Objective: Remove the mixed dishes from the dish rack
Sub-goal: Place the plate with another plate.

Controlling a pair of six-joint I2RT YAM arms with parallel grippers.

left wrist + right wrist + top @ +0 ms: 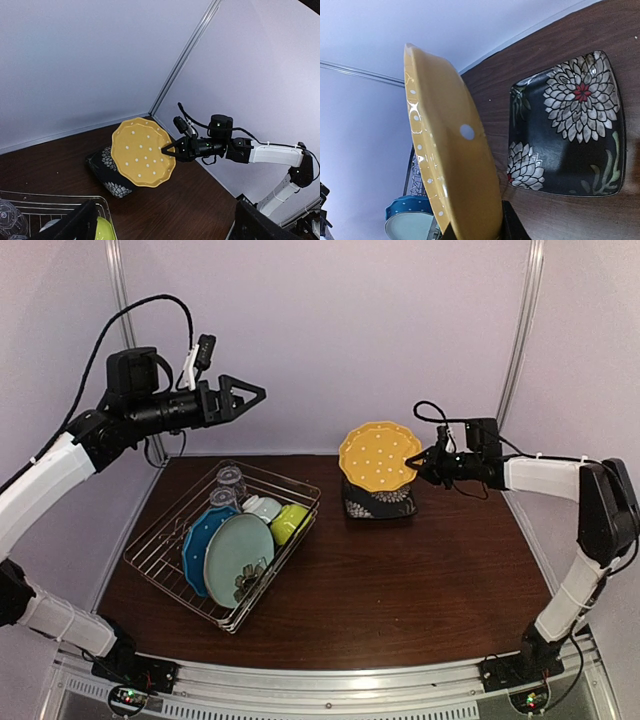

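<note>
Now six dishes stand in the dish rack (170,525): two plates on edge, the blue dotted plate (197,540) and the pale teal plate (238,555); two bowls, the lime-green bowl (290,522) and the small pale bowl (263,507); and two clear glasses (230,478) (222,498) at the far end. One dark patterned plate (380,505) lies flat on the table (420,590) near the back wall, apart from the rack. The right hand (420,462) grips the rim of the single orange-yellow dotted plate (378,457), tilted just above it. The left hand (250,395) hangs high over the rack's far-left side, fingers spread, holding nothing. Broad table surface shows toward the front and right.
</note>
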